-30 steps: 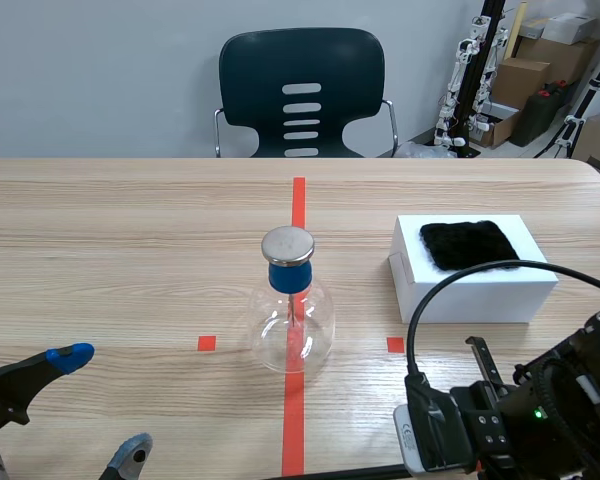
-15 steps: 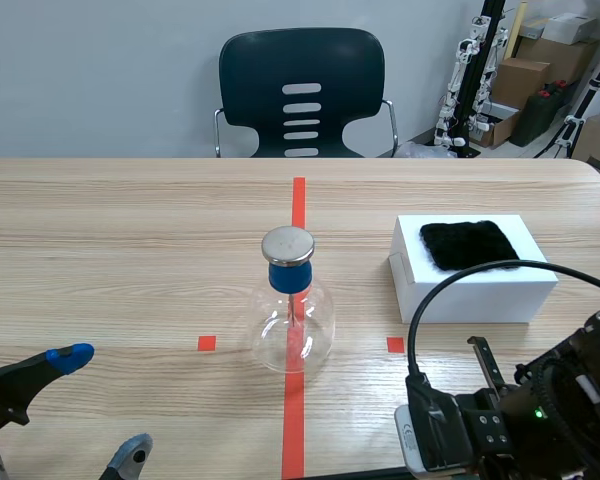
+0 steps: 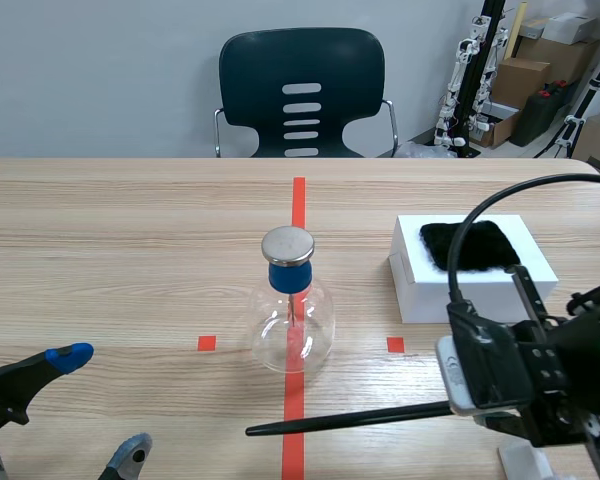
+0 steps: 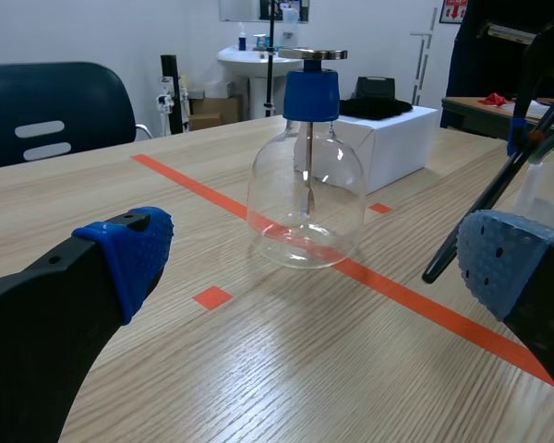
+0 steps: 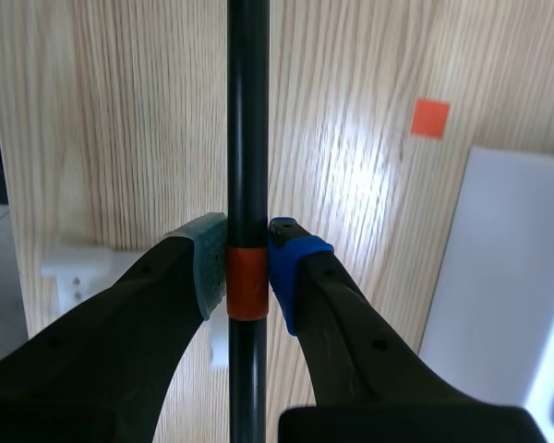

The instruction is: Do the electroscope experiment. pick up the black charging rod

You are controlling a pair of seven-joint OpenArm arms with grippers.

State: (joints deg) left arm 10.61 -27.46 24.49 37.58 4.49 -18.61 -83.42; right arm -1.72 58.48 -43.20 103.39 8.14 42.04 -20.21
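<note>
A wood table (image 3: pixel 130 220) spreads ahead of the left fingers (image 4: pixel 129 249); beyond it stand a dark chair (image 3: pixel 302 90), grey wall (image 3: pixel 100 80), boxes (image 3: pixel 525 75) and a sink (image 4: pixel 258 57).

Clear glass flask (image 3: pixel 292 335) w/ shiny metal cap (image 3: pixel 287 244), matt black rod (image 3: pixel 350 418), wood-grain table (image 3: pixel 130 230).

One dark chair (image 3: pixel 302 92) stands behind the far edge of the wooden table (image 3: pixel 110 250). Several cardboard boxes (image 3: pixel 521 78) are stacked at the room's far right.
</note>
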